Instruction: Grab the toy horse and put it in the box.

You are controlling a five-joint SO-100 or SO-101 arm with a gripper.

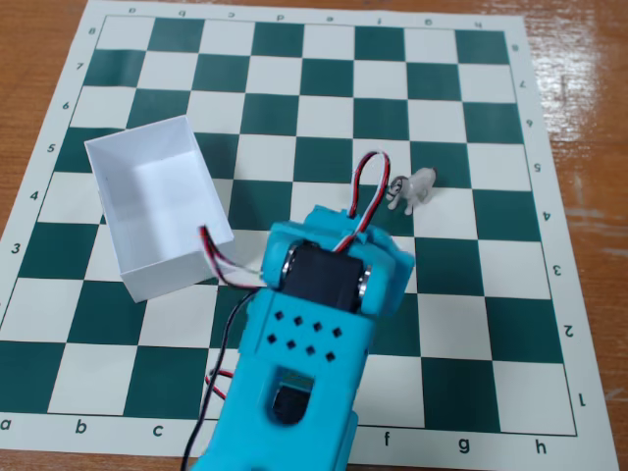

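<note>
The toy horse (416, 187), a tiny white-grey figurine with a darker head, stands on the chessboard right of centre in the fixed view. The box (183, 269), white and open-topped, sits at the left of the board with nothing inside. My turquoise arm (312, 339) reaches up from the bottom edge. Its black motor end lies between box and horse, a short way below and left of the horse. The arm's own body hides the gripper's fingers. A red wire loop partly overlaps the horse's head.
A green and white chessboard mat (491, 98) covers a wooden table (589, 118). Red, black and white wires (228, 263) hang off the arm's left side, close to the box's front corner.
</note>
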